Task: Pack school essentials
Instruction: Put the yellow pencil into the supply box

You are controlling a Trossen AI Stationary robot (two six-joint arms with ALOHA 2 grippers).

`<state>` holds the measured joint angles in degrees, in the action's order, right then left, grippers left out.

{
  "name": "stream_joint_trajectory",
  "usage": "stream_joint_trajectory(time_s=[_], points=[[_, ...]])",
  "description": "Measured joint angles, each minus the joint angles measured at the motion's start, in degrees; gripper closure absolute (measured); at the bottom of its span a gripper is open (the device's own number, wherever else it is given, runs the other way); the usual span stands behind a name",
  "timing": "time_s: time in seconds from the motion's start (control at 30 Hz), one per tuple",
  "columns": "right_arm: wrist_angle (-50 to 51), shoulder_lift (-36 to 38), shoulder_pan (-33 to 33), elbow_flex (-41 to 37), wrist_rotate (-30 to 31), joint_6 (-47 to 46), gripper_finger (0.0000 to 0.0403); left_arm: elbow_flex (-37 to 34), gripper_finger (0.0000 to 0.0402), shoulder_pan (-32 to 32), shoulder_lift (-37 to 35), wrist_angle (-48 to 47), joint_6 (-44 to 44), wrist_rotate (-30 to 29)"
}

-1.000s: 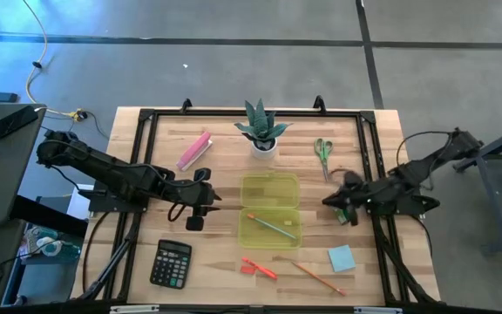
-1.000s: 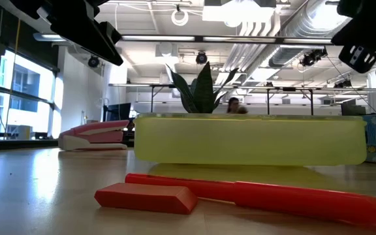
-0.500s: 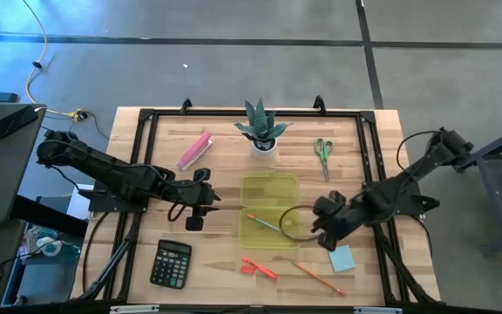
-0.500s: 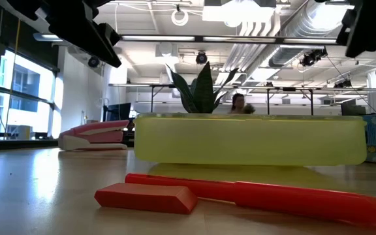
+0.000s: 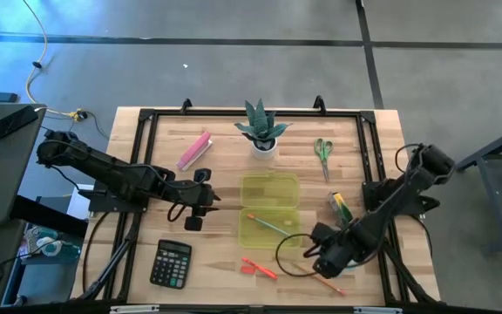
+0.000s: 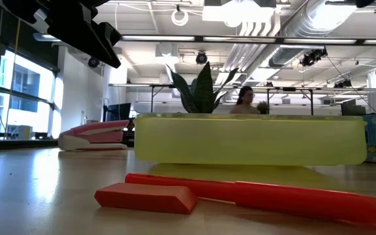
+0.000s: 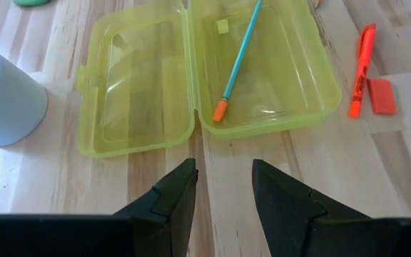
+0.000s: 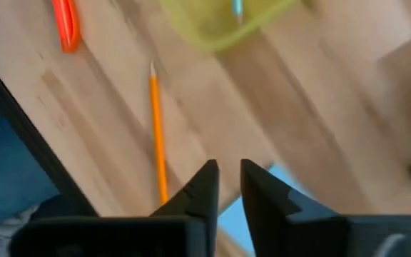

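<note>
A yellow-green case [image 5: 268,209] lies open at the table's middle, with a teal pencil [image 7: 240,57] in its tray. A red pen [image 7: 361,68] and a red eraser [image 7: 382,96] lie near the case's front. My left gripper [image 7: 223,185] hovers open to the left of the case. My right gripper [image 8: 225,187] points down above the orange pencil [image 8: 157,135] and the light-blue note pad [image 8: 282,173]; there is a narrow gap between its fingers and nothing in it. A green-yellow block [image 5: 340,207] and the green-handled scissors [image 5: 322,153] lie flat to the right of the case.
A potted plant [image 5: 261,131] stands behind the case. A pink bar [image 5: 194,150] lies at the far left, and a black calculator [image 5: 171,262] at the near left. A black frame [image 5: 146,118] rims the table. A loop of cable [image 5: 293,253] hangs off the right arm.
My right gripper has swept from beside the green-yellow block toward the table's near edge and a little to the left, tipping to point more steeply down. It now stands over the note pad and orange pencil. The block lies uncovered on the table.
</note>
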<state>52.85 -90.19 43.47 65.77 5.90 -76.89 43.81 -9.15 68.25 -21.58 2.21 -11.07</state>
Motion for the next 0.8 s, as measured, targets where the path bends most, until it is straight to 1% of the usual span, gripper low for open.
stream_joint_trajectory(time_s=[0.2,0.37,0.57,0.67,0.8], points=[[-3.27,-2.99,4.41,0.05,-4.91,-7.18,0.0286,0.0,0.0275,0.04,0.0,1.33,-2.52,0.0],[-7.01,-4.09,7.7,0.05,-8.45,-14.0,0.0259,0.04,0.0275,0.85,0.0,4.89,-4.48,0.02],[-12.0,-4.33,11.81,0.05,-7.91,-24.35,0.0255,0.04,0.0275,2.67,0.0,9.09,-4.95,-0.01],[-12.93,-5.84,13.67,0.05,-6.29,-26.6,0.0258,0.04,0.0275,3.46,0.0,9.22,-4.91,-0.02],[-13.94,-8.68,14.57,0.05,-8.12,-28.75,0.0263,0.04,0.0275,4.12,0.0,9.22,-4.84,-0.02]])
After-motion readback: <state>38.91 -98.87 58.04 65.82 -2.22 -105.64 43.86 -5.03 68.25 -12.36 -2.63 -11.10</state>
